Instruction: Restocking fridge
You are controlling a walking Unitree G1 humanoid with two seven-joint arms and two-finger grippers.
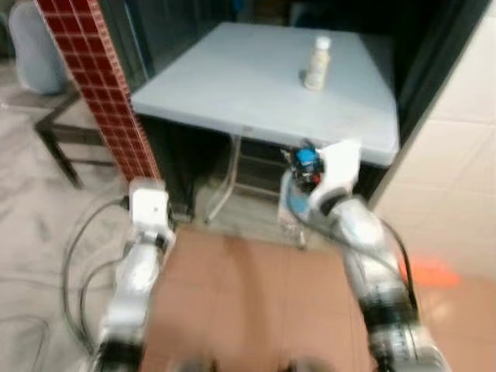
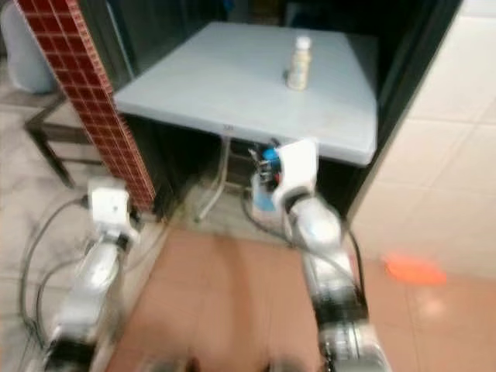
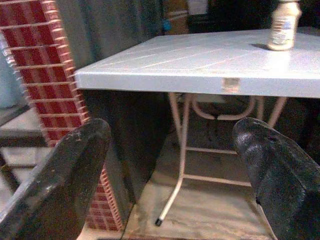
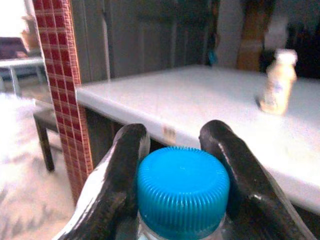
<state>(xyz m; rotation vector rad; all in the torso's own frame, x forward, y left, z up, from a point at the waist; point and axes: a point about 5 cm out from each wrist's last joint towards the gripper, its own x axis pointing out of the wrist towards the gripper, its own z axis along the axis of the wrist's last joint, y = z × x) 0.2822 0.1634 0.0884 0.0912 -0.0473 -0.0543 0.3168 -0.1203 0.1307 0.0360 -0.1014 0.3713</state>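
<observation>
Left of the table (image 1: 232,93), beside the brick pillar (image 1: 101,85), the left gripper (image 3: 175,170) is being held low with its fingers spread and empty. At the table's near edge, a blue-capped bottle (image 4: 182,187) is being carried, clamped in the right gripper (image 4: 175,165). A pale bottle (image 1: 317,63), somewhat blurred, is standing toward the far right of the tabletop. The carrying step is probably under way; next, a fridge must be reached.

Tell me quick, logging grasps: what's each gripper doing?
Left gripper: open, empty.
Right gripper: shut on a blue-capped bottle.
</observation>
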